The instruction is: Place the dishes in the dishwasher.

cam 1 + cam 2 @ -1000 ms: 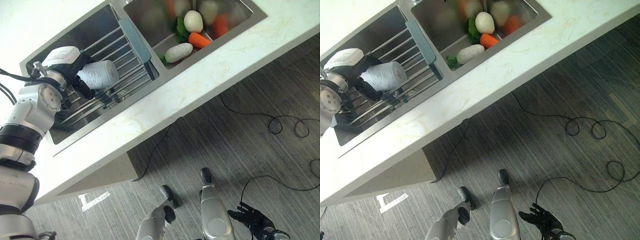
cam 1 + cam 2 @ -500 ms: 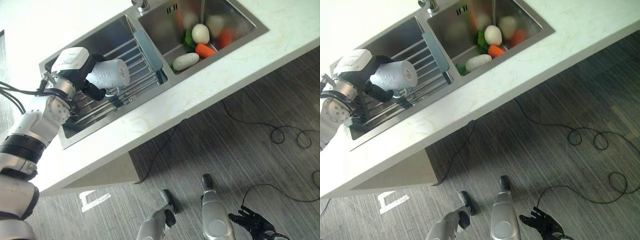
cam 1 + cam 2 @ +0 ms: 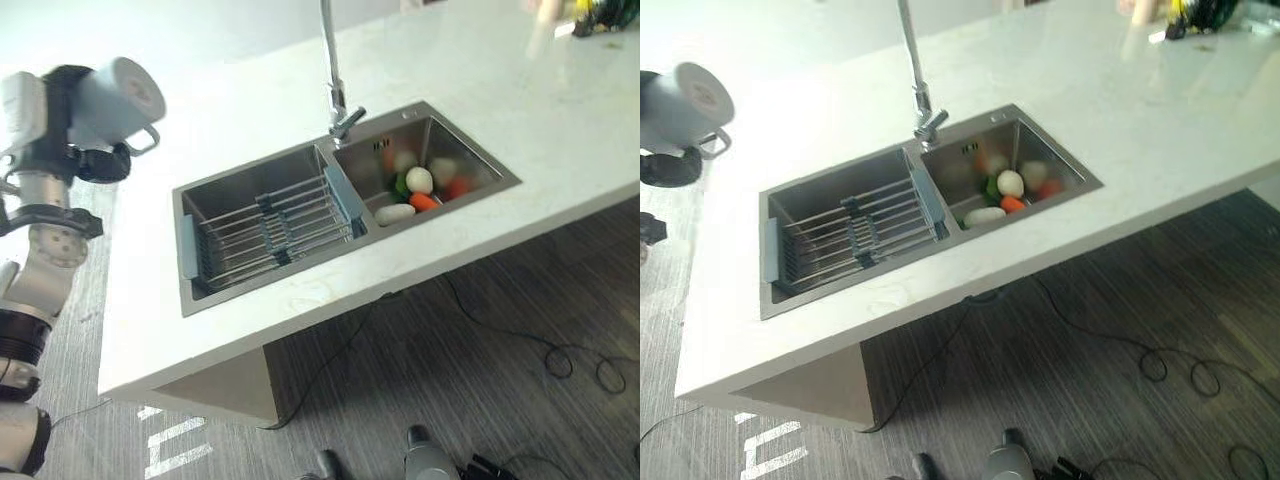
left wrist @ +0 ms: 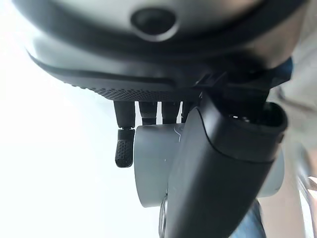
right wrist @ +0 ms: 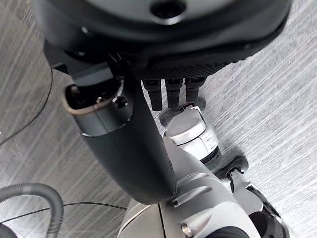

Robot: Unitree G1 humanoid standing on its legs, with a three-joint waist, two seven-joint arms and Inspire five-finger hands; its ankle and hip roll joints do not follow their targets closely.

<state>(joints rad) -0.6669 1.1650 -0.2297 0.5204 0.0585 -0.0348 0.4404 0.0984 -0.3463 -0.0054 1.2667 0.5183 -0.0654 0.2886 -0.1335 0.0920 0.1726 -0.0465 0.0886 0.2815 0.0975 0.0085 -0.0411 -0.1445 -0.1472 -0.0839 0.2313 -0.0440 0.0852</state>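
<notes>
Grey and smooth, the mug point(image 3: 118, 90) sat in the left hand point(image 3: 88, 160), whose thumb and fingers point(image 4: 124, 147) were curled round its body, with the open mouth turned sideways and the handle hanging below. It was held high and well off to the far left of the sink point(image 3: 345, 205), beyond the edge of the white counter point(image 3: 560, 110). That looked like a carrying pose: the mug was clear of the basin and ready to go to a dishwasher, which none of the views let me place.

Left of the tap point(image 3: 334, 75), the sink's basin held a wire rack point(image 3: 275, 228) with nothing resting on its bars, so the mug may well have been the dish meant for loading. Right of the tap, the other basin held vegetables point(image 3: 415, 190), white, green and orange, lying together near its front wall, probably left there for washing and no part of this job.

The right hand point(image 5: 126, 144) hung low over the striped floor point(image 3: 1120, 300), its fingers straight and relaxed, holding nothing.

As for writing, the mug showed no print I could make out. White markings point(image 3: 175, 445) on the floor below the sink's left end were too partial to read.
</notes>
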